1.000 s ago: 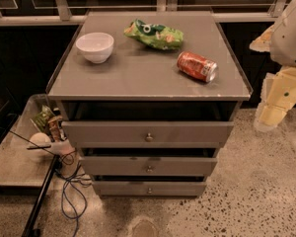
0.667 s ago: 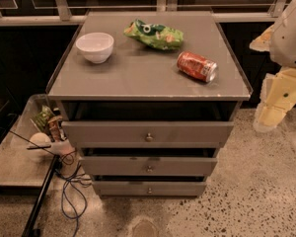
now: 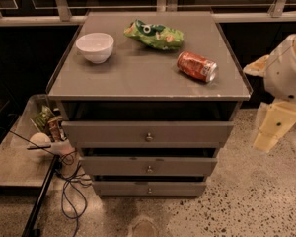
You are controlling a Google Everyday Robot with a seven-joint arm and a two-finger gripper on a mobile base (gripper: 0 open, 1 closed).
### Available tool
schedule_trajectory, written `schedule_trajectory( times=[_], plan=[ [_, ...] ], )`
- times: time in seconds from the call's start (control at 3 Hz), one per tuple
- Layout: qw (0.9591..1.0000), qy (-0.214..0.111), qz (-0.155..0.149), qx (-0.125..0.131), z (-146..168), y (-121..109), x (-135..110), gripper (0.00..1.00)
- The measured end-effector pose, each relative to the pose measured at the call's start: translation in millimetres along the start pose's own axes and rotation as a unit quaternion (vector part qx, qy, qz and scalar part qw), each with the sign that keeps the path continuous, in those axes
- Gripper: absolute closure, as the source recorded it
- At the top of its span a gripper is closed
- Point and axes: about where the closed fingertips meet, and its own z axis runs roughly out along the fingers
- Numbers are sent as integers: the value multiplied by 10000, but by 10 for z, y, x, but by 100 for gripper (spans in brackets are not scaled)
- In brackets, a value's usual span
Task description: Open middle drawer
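Observation:
The grey cabinet has three flat drawer fronts stacked below its top. The middle drawer is the mid-sized front, with a small round metal knob at its centre. A dark gap shows above it, under the wider top drawer. The narrow bottom drawer lies below. My gripper, a cream-coloured piece hanging from the white arm, is at the right edge of the view. It hangs beside the cabinet's right side, well apart from the knob, and touches nothing.
On the cabinet top stand a white bowl, a green chip bag and a red soda can lying on its side. A low tray with small items and black cables sits at the left on the speckled floor.

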Motion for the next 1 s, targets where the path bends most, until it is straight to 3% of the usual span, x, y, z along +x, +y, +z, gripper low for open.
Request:
schedule_trajectory(
  times=[0.33, 0.67, 1.0],
  plan=[
    [9988, -486, 26, -20, 332, 135, 189, 0],
    [9925, -1217, 76, 49, 654, 238, 338, 0],
    [9868, -1615, 84, -22, 1063, 363, 356, 0]
  ],
)
